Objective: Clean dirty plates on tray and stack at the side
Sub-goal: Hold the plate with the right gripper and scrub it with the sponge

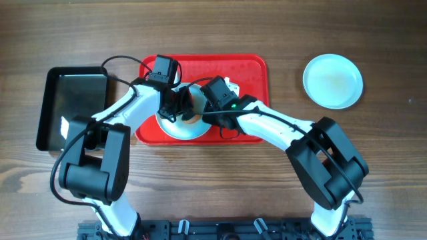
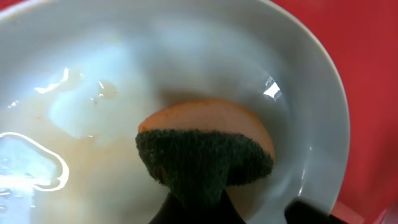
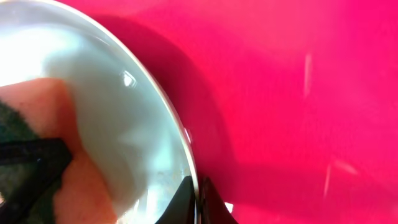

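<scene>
One pale plate [image 1: 179, 131] lies on the red tray [image 1: 248, 67], near its front edge. My left gripper [image 1: 181, 110] is shut on an orange sponge with a dark green pad [image 1: 193, 120] and presses it onto the plate. In the left wrist view the sponge [image 2: 205, 149] rests on the wet, faintly orange-stained plate [image 2: 124, 74], with the jaws [image 2: 199, 211] at the bottom. My right gripper [image 1: 203, 115] is shut on the plate's right rim; its fingers [image 3: 199, 199] pinch the rim [image 3: 177, 134] over the tray [image 3: 298, 93]. A second plate [image 1: 332, 81] lies on the table at the right. A third plate is not seen.
A black glossy tray [image 1: 73, 107] sits on the wooden table to the left of the red tray. Both arms cross over the red tray's front half and hide much of it.
</scene>
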### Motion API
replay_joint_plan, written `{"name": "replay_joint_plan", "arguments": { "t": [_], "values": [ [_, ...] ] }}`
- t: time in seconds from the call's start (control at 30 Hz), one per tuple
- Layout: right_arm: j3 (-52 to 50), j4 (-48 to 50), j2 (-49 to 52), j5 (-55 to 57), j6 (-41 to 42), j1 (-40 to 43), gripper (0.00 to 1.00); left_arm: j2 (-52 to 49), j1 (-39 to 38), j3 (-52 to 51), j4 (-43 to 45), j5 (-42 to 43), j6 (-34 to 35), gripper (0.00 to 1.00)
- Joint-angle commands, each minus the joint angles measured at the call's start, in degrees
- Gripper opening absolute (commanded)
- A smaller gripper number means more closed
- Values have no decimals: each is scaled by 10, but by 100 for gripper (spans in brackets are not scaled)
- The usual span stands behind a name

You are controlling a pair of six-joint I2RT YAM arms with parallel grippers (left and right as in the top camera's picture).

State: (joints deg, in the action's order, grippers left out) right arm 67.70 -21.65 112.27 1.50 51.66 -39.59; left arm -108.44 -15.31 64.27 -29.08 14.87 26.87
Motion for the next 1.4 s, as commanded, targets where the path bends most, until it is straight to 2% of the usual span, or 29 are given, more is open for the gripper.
{"name": "replay_joint_plan", "arguments": {
  "t": [0.0, 0.07, 0.23, 0.4, 0.6, 0.67, 0.83, 0.93, 1.27, 1.37],
  "values": [
    [-1, -24, 8, 72, -23, 5, 4, -16, 0, 2, -14, -78, -27, 4],
    [-1, -35, 8, 87, -21, 5, 4, -17, 1, 2, -33, -145, -27, 4],
    [-1, -40, 8, 92, -20, 5, 4, -22, 3, 2, -85, -243, -46, 4],
    [-1, -39, 8, 92, -16, 6, 4, -15, 4, 3, -128, -294, -45, 4],
    [-1, -41, 8, 92, -5, 6, 4, 50, 3, 27, -167, -373, -32, 4],
    [-1, -41, 8, 92, -5, 6, 4, 80, 2, 32, -155, -352, -20, 4],
    [-1, -39, 8, 86, -4, 6, 4, 71, -2, 31, -57, -63, -20, 4],
    [-1, -39, 8, 83, -4, 6, 5, 54, -10, 31, -20, 10, -20, 4],
    [-1, -33, 8, 74, -4, 6, 4, -27, -70, 31, -6, 27, -20, 4],
    [-1, -35, 8, 75, -5, 6, 4, -44, -68, 31, -13, -18, -20, 4]
  ]
}}
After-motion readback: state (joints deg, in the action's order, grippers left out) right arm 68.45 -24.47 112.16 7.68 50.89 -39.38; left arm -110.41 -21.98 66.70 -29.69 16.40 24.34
